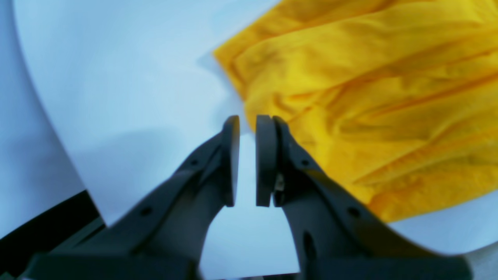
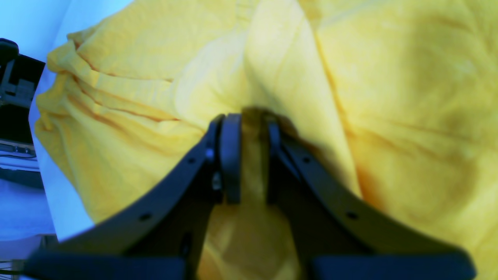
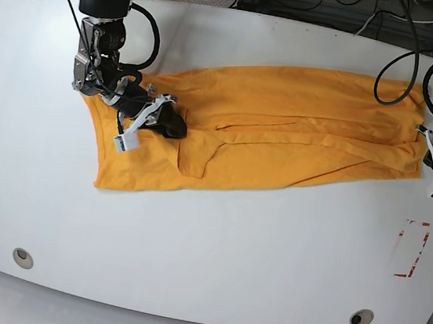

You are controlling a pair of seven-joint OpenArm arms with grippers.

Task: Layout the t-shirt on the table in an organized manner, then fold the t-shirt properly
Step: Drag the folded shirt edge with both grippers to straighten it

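Note:
The orange-yellow t-shirt lies lengthwise across the far half of the white table, creased, with a flap folded over along its middle. My right gripper rests on the shirt's left part. In the right wrist view it is shut on a raised fold of the t-shirt. In the left wrist view my left gripper hovers over bare table, just beside the edge of the t-shirt. Its jaws stand a narrow gap apart, with nothing between them.
A red rectangular outline is marked near the table's right edge. Two round grommet holes sit near the front edge. Cables run behind the table. The curved table edge is close to my left gripper.

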